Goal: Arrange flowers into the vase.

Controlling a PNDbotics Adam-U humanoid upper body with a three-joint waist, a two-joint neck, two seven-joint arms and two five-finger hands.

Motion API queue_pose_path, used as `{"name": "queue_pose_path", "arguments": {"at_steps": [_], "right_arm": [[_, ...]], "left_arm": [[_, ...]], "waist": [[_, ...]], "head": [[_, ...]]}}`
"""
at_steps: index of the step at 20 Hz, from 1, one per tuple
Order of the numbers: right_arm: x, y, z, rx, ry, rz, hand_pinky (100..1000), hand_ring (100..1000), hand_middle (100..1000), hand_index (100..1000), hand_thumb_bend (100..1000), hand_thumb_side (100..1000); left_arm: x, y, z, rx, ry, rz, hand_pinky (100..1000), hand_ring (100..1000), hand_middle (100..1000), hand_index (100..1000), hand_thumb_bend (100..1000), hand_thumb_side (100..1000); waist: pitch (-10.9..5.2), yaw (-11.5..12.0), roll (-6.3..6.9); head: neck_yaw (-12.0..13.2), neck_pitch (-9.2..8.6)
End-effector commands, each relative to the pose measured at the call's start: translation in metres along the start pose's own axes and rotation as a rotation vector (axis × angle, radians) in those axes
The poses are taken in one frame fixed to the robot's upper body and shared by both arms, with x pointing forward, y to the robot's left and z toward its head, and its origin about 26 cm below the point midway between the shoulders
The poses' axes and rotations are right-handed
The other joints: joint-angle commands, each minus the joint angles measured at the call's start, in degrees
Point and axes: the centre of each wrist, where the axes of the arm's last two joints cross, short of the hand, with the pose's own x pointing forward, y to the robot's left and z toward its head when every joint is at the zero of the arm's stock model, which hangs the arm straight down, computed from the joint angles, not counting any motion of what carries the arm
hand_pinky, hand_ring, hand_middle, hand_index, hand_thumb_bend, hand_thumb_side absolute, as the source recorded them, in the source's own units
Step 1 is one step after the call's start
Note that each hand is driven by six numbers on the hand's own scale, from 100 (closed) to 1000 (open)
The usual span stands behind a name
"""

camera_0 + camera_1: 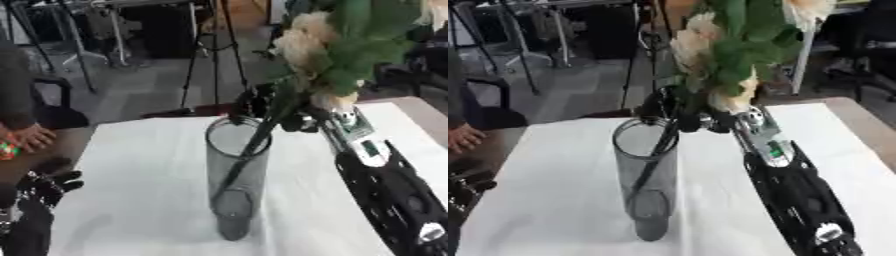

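Right robot hand [262, 107] clutched the cream-and-green artificial flower bunch [328, 55], stems already angled down inside the tall clear glass vase [236, 175] on the white bench [140, 200]; next, seemingly, lower and release.

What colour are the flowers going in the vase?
Cream flowers with green leaves, clearest in the left eye view.

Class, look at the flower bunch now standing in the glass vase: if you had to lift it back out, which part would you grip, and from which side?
Grip the stems just above the vase rim, below the blooms, coming from the right where the right robot hand already holds them. The stems lean right, leaving that part bare, and the tall narrow vase probably blocks any lower grip.
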Motion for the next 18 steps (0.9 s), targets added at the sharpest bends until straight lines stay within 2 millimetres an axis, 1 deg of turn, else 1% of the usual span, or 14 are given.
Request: {"name": "queue_pose_path", "arguments": {"at_steps": [1, 5, 10, 18], "right_arm": [[0.013, -0.009, -0.001, -0.005, -0.01, 0.045, 823, 799, 695, 750, 951, 544], [0.014, -0.008, -0.001, -0.006, -0.01, 0.046, 822, 799, 695, 750, 952, 547], [0.016, -0.009, -0.005, -0.027, -0.008, 0.06, 823, 802, 706, 762, 1000, 520], [0.021, -0.011, -0.015, -0.084, -0.007, 0.086, 822, 803, 722, 769, 1000, 507]], "left_arm": [[0.006, 0.002, -0.004, 0.001, -0.024, -0.003, 702, 684, 721, 791, 985, 882], [0.006, 0.002, -0.004, 0.001, -0.024, -0.003, 702, 684, 720, 791, 985, 882], [0.006, 0.002, -0.004, 0.0, -0.023, -0.003, 702, 683, 720, 791, 984, 882], [0.005, 0.002, -0.004, -0.003, -0.02, -0.001, 702, 682, 720, 791, 984, 882]], "waist": [[0.18, 0.07, -0.15], [0.19, 0.1, -0.15], [0.18, 0.3, -0.24], [0.06, 0.64, -0.39]], "head": [[-0.1, 0.03], [-0.14, 0.01], [-0.24, -0.03], [-0.63, -0.05]]}}
